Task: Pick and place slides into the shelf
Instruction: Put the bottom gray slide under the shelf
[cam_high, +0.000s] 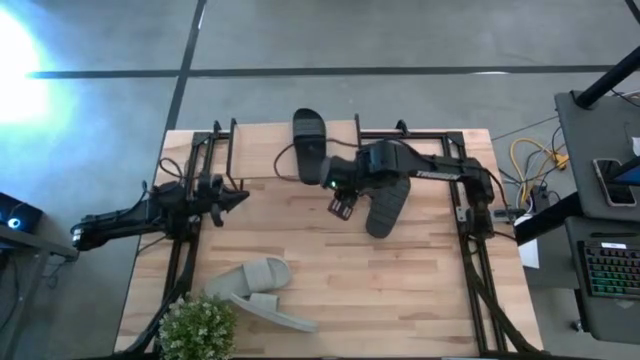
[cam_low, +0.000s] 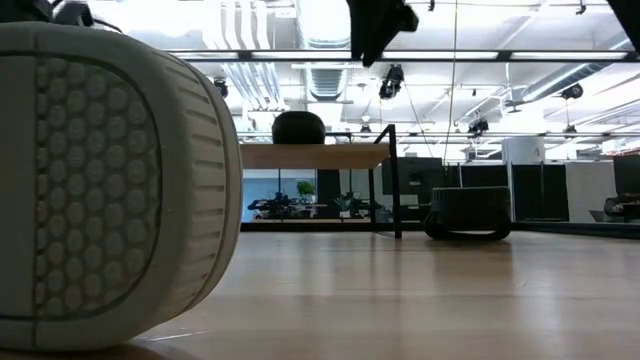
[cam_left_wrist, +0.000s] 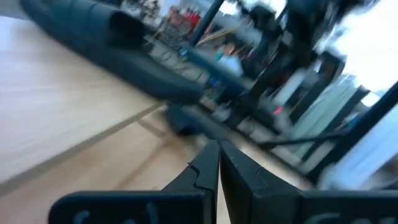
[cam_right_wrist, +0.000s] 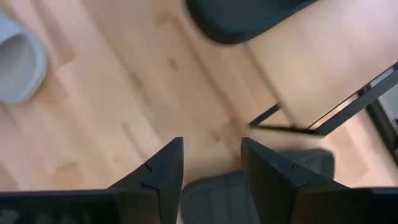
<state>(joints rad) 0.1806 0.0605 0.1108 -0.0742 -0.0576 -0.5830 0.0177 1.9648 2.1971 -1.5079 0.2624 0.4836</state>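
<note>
One black slide lies on the shelf's plank top, also seen in the low view as black slide on the shelf. A second black slide lies on the table to the shelf's right. My right gripper hangs open high above the table beside that slide, pointing steeply down, with nothing between its fingers. Two light grey slides lie at the near left. My left gripper is moving, shut, at the table's left side.
A small potted plant stands at the near left corner. Black arm frames run along the table's left and right sides. Bare tabletop lies in the near middle. A grey slide fills the low view's left.
</note>
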